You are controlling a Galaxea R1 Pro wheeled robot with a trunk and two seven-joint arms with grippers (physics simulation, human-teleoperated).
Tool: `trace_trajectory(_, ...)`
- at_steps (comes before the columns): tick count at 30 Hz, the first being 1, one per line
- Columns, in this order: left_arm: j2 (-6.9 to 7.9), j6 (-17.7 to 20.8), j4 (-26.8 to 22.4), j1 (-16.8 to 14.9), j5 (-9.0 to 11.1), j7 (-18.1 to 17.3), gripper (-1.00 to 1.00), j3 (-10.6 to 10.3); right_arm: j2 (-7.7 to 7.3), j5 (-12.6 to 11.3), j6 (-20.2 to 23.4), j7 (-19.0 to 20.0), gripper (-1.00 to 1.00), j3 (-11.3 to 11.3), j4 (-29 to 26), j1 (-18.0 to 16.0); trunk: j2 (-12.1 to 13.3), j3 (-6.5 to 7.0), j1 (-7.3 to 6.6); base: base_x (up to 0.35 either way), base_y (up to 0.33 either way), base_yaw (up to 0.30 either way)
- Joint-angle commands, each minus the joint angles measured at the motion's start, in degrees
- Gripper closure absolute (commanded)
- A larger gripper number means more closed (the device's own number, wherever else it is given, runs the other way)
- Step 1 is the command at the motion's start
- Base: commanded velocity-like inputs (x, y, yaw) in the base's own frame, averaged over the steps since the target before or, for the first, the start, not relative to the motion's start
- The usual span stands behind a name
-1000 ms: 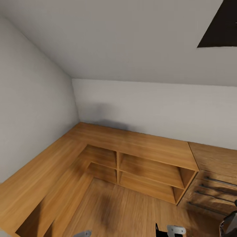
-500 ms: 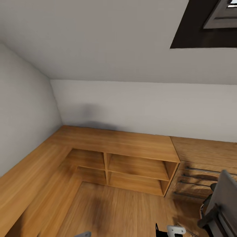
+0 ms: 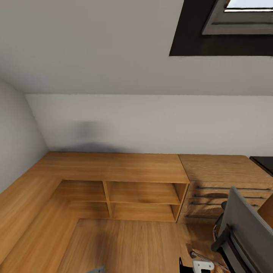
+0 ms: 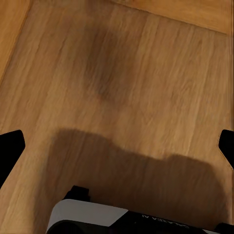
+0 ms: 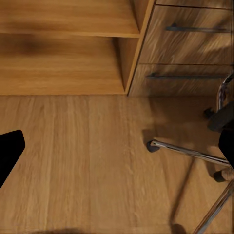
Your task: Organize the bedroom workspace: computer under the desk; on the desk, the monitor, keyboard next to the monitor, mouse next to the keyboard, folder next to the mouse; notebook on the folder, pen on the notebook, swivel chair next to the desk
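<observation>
The swivel chair (image 3: pixel 246 231) stands at the lower right of the head view, its grey backrest and a black armrest toward me. In the right wrist view its chrome base (image 5: pixel 187 152) and a castor rest on the wood floor. A corner of the desk's black top (image 3: pixel 264 163) peeks in at the right edge. My left gripper (image 4: pixel 117 146) hangs open over bare floor, and so does my right gripper (image 5: pixel 117 151), a short way from the chair's base. Neither holds anything. The computer, monitor, keyboard, mouse, folder, notebook and pen are out of view.
A low wooden shelf unit (image 3: pixel 125 170) runs along the white wall and turns down the left side. A light wooden chest of drawers (image 3: pixel 223 178) stands between it and the black top. A dark-framed window (image 3: pixel 227 26) sits high on the right.
The whole view has swung right, so the camera turned. The chair, the chest of drawers and the window have come further into the picture. Nothing was taken hold of.
</observation>
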Motion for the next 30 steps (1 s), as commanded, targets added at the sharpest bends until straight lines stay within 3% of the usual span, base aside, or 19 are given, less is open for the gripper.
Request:
trace_trajectory(1,0.06,-0.36,0.0,-0.09,0.6,0.44,-1.0,-0.44,-0.02,-0.05,0.0,-0.5,-1.0,0.47,-0.07,-0.03,-0.11,-0.12,0.06,0.295,0.0,-0.3)
trace_trajectory(11,0.06,-0.36,0.0,-0.12,0.6,0.43,-1.0,-0.46,-0.02,-0.06,0.0,-0.5,-1.0,0.46,-0.07,-0.03,-0.11,-0.12,0.06,0.301,0.085,-0.3)
trace_trajectory(21,0.06,-0.36,0.0,-0.08,0.67,0.42,-1.0,-0.37,-0.02,-0.05,0.0,-0.5,-1.0,0.48,-0.07,-0.03,-0.11,-0.12,0.06,0.219,0.268,-0.3)
trace_trajectory(30,0.09,-0.36,0.0,-0.1,0.67,0.42,-1.0,-0.34,-0.02,-0.04,0.0,-0.5,-1.0,0.5,-0.07,-0.03,-0.11,-0.12,0.06,0.063,0.315,-0.3)
